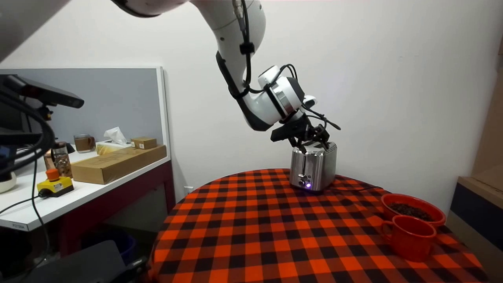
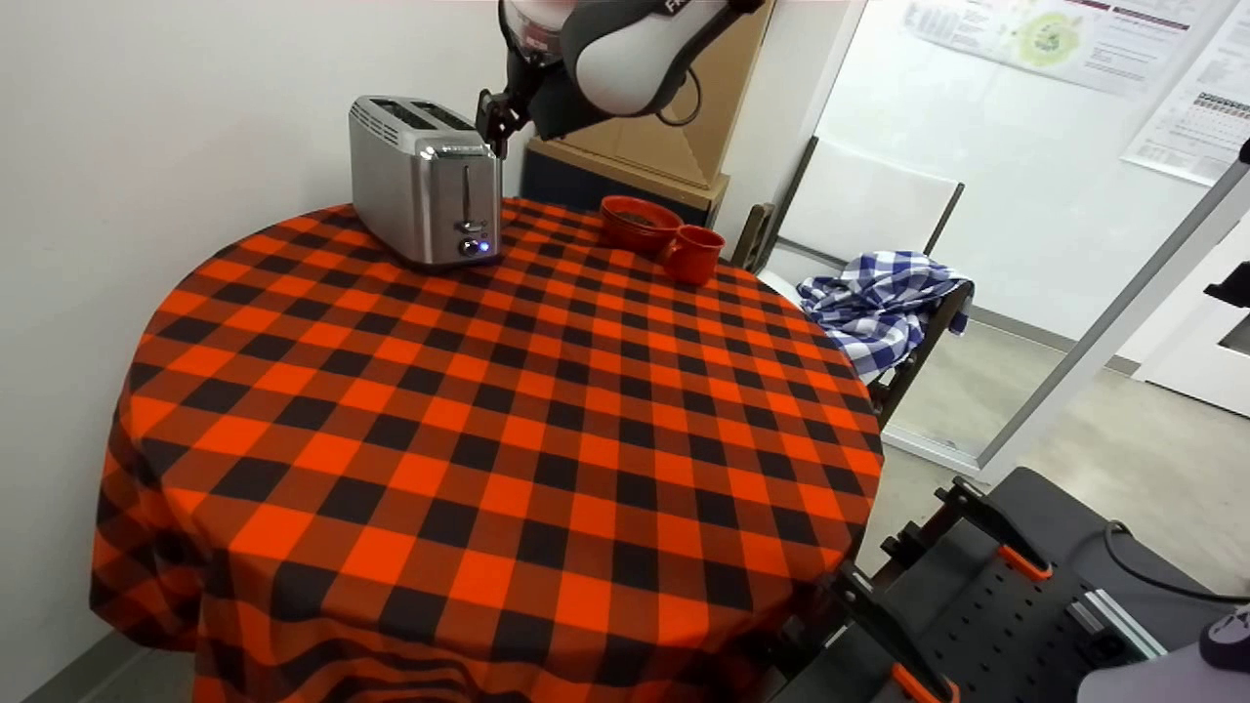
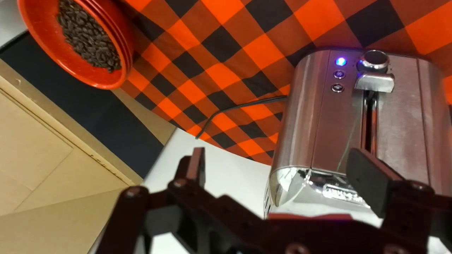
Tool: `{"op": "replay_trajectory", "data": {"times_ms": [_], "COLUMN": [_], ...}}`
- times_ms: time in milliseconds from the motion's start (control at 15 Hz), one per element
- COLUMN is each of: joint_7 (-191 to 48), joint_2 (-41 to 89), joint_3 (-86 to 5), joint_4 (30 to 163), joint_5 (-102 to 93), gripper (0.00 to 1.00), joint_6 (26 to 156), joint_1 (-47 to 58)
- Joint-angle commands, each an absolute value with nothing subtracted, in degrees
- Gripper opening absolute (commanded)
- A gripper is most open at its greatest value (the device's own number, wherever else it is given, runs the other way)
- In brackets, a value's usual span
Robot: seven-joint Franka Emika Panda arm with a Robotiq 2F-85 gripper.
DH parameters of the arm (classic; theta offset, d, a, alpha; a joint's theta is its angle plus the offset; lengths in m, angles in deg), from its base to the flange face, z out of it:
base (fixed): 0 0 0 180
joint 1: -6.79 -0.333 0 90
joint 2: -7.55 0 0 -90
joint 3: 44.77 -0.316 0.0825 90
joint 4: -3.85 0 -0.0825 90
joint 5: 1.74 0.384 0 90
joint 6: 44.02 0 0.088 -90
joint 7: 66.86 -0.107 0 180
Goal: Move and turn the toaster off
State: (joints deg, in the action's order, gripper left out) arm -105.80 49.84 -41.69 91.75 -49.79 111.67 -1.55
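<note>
Honestly, with that black two-finger gripper (image 3: 279, 166) spread wide, one side could clip the boxy silver metal toaster (image 3: 348, 127) and skew it.

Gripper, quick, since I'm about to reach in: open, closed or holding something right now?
Gripper: open, jaws wide apart, holding nothing.

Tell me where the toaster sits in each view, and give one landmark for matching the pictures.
In an exterior view: the toaster is just right of the middle.
In an exterior view: the toaster is at upper left.
In the wrist view: the toaster fills much of the right side.
Shared landmark, in all three: the red bowl.
</note>
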Motion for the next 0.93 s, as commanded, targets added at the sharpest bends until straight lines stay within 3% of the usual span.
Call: {"op": "replay_trajectory", "data": {"times_ms": [0, 867], "joint_7": [-100.35, -74.33], "joint_2": [58.15, 62.81], "joint_3": [-39.15, -38.95], "joint_4": [81.46, 77.82], "joint_5": [-44.67, -27.49], "gripper": [1.00, 1.00], "joint_6": [108.93, 105.90], "joint_1": [-3.78, -3.14]}}
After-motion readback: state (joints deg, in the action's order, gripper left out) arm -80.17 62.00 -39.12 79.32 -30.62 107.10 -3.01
